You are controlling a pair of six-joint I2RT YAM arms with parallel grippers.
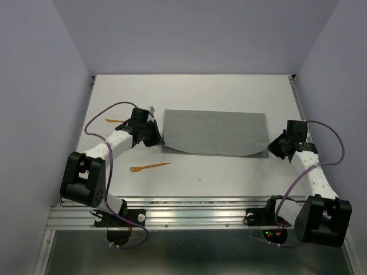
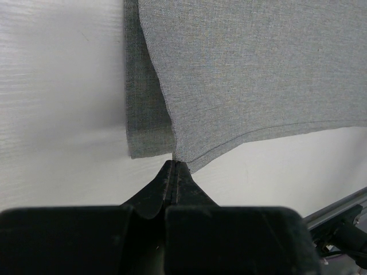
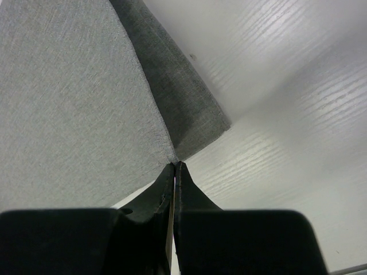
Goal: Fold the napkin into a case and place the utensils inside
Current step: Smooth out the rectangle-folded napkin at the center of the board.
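Two layers of grey cloth are what I have in front of me: the napkin [image 1: 215, 132] lies doubled over as a wide oblong on the white table [image 1: 229, 180]. My left gripper [image 1: 157, 139] is at the napkin's near left corner. In the left wrist view its fingers are pressed together, with the corner of the upper layer nipped between the tips. That layer lifts off the lower one there, and the lower one lies flat on the table, showing as a darker strip to the left of the raised edge.

My right gripper [image 1: 274, 148] is at the napkin's near right corner, likewise clamped on the tip of the upper layer. The darker lower layer juts out just past it. Between my two grips the napkin's near edge sags in a shallow curve, with a dark shadow line under it.

The orange fork [image 1: 150, 167] lies on the table just nearer than the napkin's left end, apart from the cloth, tines pointing left. The second utensil [image 1: 113, 121], also orange, lies left of the napkin, beyond my left arm, which hides part of it.
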